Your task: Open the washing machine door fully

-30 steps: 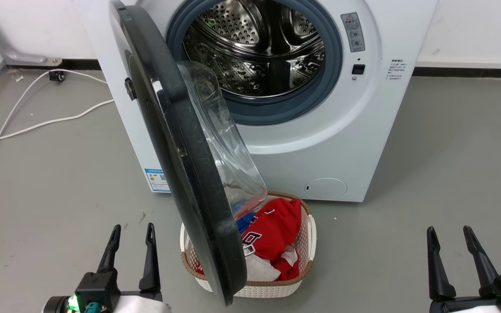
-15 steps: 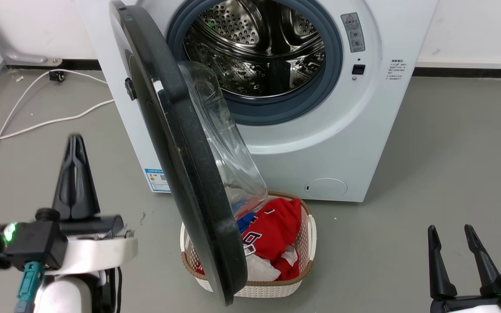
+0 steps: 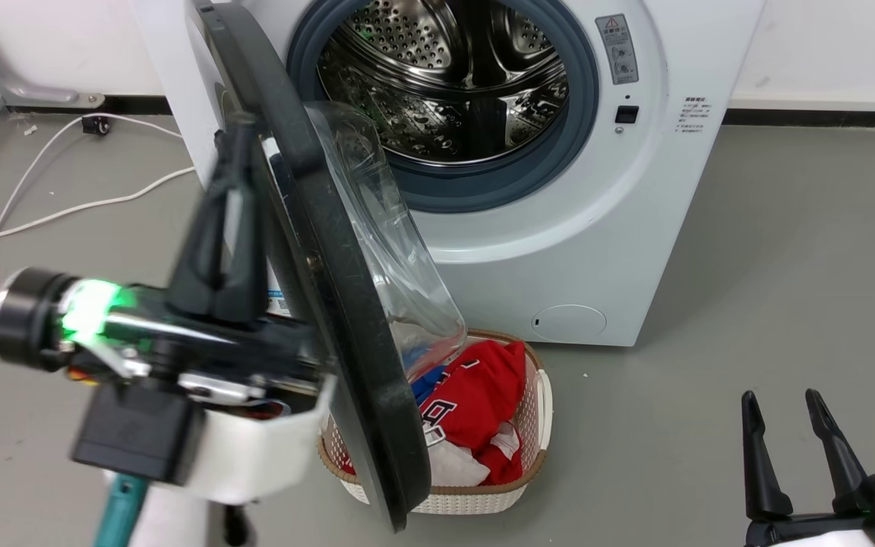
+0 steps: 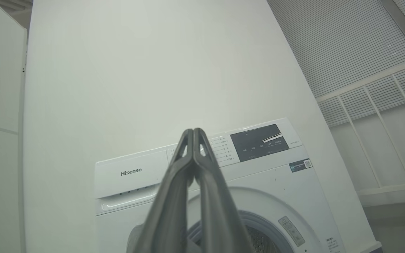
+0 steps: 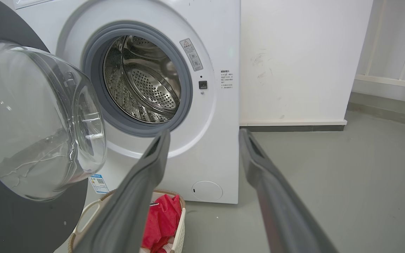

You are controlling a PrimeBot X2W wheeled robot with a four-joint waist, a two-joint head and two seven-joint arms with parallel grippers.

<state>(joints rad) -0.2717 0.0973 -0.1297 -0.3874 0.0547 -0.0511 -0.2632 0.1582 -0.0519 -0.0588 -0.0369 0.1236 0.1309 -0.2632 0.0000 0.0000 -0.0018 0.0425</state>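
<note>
The left gripper (image 3: 238,135) has been climbing since half a second ago, from the 8 o'clock part of the head view up to about 10 o'clock, and it is now sitting just beside the outer face of the washing machine door (image 3: 335,258). Motion blur is hiding whether it is touching. Its two fingers are pressing together with nothing between them, as the left wrist view is also showing (image 4: 192,133), and they are pointing up toward the control panel of the washing machine (image 4: 132,172).

The door is hanging partly open, nearly edge-on to the head camera. Its long axis is running from 11 o'clock down to 6 o'clock, its glass bowl is facing 3 o'clock toward the steel drum (image 3: 445,76), and its black outer face is turning toward 9 o'clock. Its lower edge is hanging over a laundry basket (image 3: 540,403) holding a red garment (image 3: 475,391).

The right gripper (image 3: 779,399) is resting at 4 o'clock, fingers spread apart and empty, well away from the door.
</note>
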